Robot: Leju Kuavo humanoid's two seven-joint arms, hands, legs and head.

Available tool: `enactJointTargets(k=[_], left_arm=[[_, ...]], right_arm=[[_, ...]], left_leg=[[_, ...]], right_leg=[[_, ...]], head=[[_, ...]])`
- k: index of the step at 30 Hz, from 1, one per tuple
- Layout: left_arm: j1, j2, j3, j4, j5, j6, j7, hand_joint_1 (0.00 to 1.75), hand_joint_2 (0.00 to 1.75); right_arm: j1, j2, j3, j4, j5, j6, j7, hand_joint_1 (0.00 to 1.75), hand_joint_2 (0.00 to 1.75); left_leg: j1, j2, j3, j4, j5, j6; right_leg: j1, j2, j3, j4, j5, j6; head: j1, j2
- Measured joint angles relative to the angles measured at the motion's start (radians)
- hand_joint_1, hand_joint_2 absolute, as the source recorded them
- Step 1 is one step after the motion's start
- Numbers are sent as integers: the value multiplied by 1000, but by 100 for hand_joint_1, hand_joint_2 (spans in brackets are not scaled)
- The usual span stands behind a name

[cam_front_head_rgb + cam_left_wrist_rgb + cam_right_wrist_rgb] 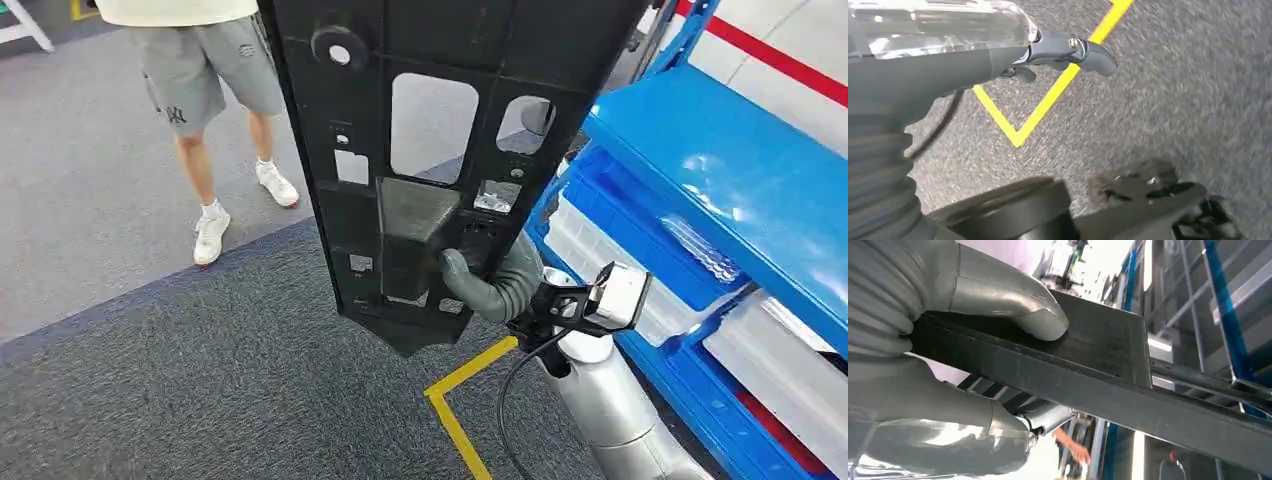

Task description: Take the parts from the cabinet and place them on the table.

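black panel (pixel 430 150) | gripped by right hand (pixel 490 280) | top cut off

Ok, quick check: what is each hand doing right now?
Left hand: holds nothing; open.
Right hand: grips the black panel part, thumb pressed on it.
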Motion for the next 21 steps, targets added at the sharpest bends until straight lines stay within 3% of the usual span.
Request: enactJointTargets(k=[1, 2, 4, 5, 6, 10, 11, 12, 13, 15, 16, 17, 19, 20, 21], left_arm=[[-2, 2, 0, 0, -2, 0, 0, 0, 175], [-2, 4, 0, 0, -3, 1, 0, 0, 175], [0, 10, 0, 0, -3, 2, 5, 0, 175], [5, 11, 0, 0, -3, 4, 9, 0, 175], [3, 11, 0, 0, -3, 6, 20, 0, 175], [12, 13, 0, 0, -7, 10, 42, 0, 175], [12, 12, 0, 0, -11, 10, 43, 0, 175], [9, 11, 0, 0, -13, 9, 46, 0, 175], [9, 11, 0, 0, -13, 8, 52, 0, 175], [10, 10, 0, 0, -13, 5, 55, 0, 175], [10, 9, 0, 0, -13, 3, 55, 0, 175], [10, 9, 0, 0, -13, 3, 55, 0, 175], [6, 8, 0, 0, -13, 2, 49, 0, 175], [5, 8, 0, 0, -13, 2, 45, 0, 175], [4, 8, 0, 0, -13, 2, 41, 0, 175]], right_arm=[[3, 0, 0, 0, 0, 0, 0, 166, 175], [4, 0, 0, -1, 0, 0, 0, 166, 175], [4, 0, 0, -1, 0, 0, 0, 166, 175], [4, 0, 0, -2, -1, 0, -2, 166, 175], [5, -1, 0, -2, -2, 0, -8, 166, 175], [7, -1, 0, -2, -2, -2, -18, 166, 175], [7, -1, 0, -2, -2, -2, -18, 166, 175], [8, -1, 0, -3, -3, -1, -19, 166, 175], [9, -1, 0, -3, -3, 0, -19, 166, 175], [16, -2, 0, -3, -3, -1, -19, 166, 175], [21, -3, 0, -3, -3, -1, -19, 166, 175], [22, -3, 0, -3, -2, -1, -19, 166, 175], [19, -3, 0, -4, -2, -1, -19, 166, 175], [19, -3, 0, -4, -2, -1, -19, 166, 175], [19, -3, 0, -4, -2, 0, -19, 166, 175]], left_leg=[[2, 3, -3, 5, 11, -2], [4, 7, 19, -36, 40, -4], [5, 29, 108, -203, 121, 0], [1, 79, 150, -287, 140, 5], [-14, 94, 161, -311, 127, 12], [-11, 47, 152, -314, 133, 43], [-6, 36, 157, -320, 138, 49], [-6, 26, 157, -321, 140, 54], [-6, 15, 155, -321, 141, 58], [-9, -9, 154, -320, 142, 62], [-10, -26, 154, -319, 142, 62], [-10, -41, 155, -316, 142, 62], [-10, -70, 156, -309, 139, 58], [-9, -82, 154, -305, 137, 54], [-13, -90, 147, -301, 136, 49]], right_leg=[[0, -15, 1, 0, -2, 1], [-1, -26, 3, 0, -4, 3], [-2, -47, 11, 1, -9, 8], [1, -55, 16, 0, -13, 14], [9, -63, 13, 6, -17, 21], [11, -108, 23, 0, -21, 43], [3, -63, 19, 16, -38, 48], [2, -12, -6, 66, -72, 47], [3, 15, -45, 148, -114, 46], [4, 31, -123, 298, -167, 46], [5, 31, -141, 324, -159, 45], [6, 32, -132, 294, -126, 43], [4, 50, -63, 133, -27, 36], [2, 87, -28, 50, 10, 33], [-4, 141, -19, 28, -7, 31]], head=[[0, 0], [0, 0], [0, 0], [0, 0], [0, 0], [0, 0], [1, 0], [0, 0], [1, 0], [1, 0], [0, 0], [1, 0], [0, 0], [1, 0], [1, 0]])
